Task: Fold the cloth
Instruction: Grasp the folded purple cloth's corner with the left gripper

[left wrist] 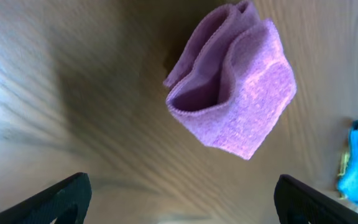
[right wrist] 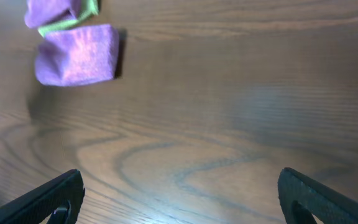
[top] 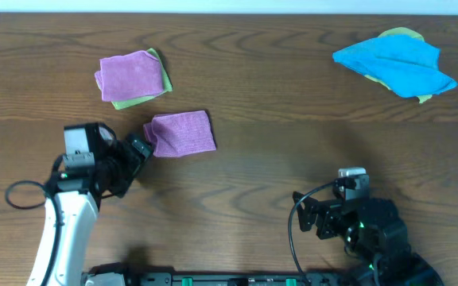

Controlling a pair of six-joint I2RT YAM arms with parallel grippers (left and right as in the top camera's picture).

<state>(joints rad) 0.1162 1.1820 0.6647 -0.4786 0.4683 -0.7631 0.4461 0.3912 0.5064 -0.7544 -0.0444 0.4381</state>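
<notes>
Near the front edge of the tabletop, at the right, we see the right gripper (right wrist: 179,186) with its jaws spread wide over bare wood; its arm is cut off below. Further left, the left gripper (left wrist: 182,186) is spread wide too and holds nothing. Just beyond its fingertips the cloth (top: 181,133) lies folded, left of the middle, with free wood at its right. Toward the far left corner a second purple cloth (top: 130,75) hides most of a yellow-green cloth (top: 164,79). Toward the far right corner a blue cloth (top: 396,63) covers a yellow-green piece (top: 402,32) that we hardly make out.
</notes>
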